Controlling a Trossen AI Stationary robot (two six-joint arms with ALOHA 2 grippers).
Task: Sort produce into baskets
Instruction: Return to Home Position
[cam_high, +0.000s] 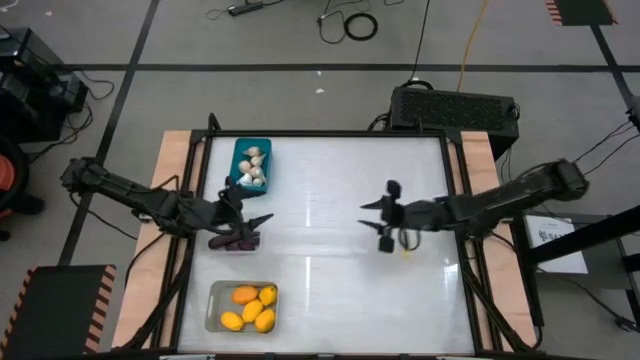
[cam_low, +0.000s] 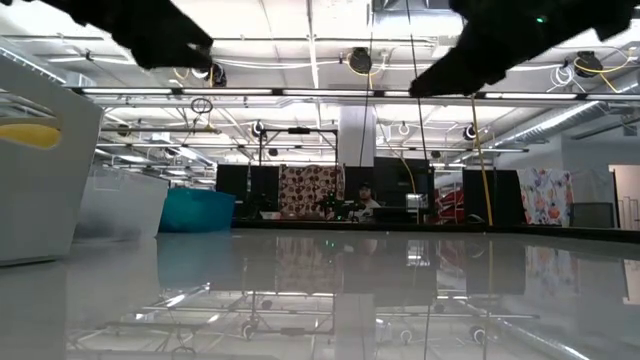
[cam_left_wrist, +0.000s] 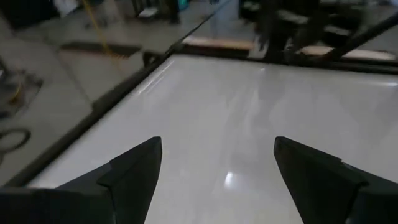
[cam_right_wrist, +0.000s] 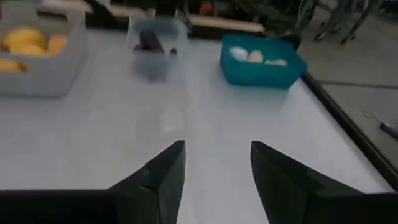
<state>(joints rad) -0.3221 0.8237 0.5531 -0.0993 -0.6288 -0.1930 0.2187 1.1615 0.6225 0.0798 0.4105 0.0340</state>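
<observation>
left jaws open, empty, by clear bin (cam_right_wrist: 153, 67) | right jaws open, empty, over surface (cam_high: 330, 165) | lift first, then pull back

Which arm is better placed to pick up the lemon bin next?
Left. The left gripper is closer to the lemon bin on that side; the right gripper hangs near the middle, farther off.

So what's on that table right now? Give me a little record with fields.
teal bin: holds garlic
grey bin: holds lemons
clear bin: holds eggplant
left gripper: open, holding nothing, by the clear bin
right gripper: open, holding nothing, over mid-table
</observation>
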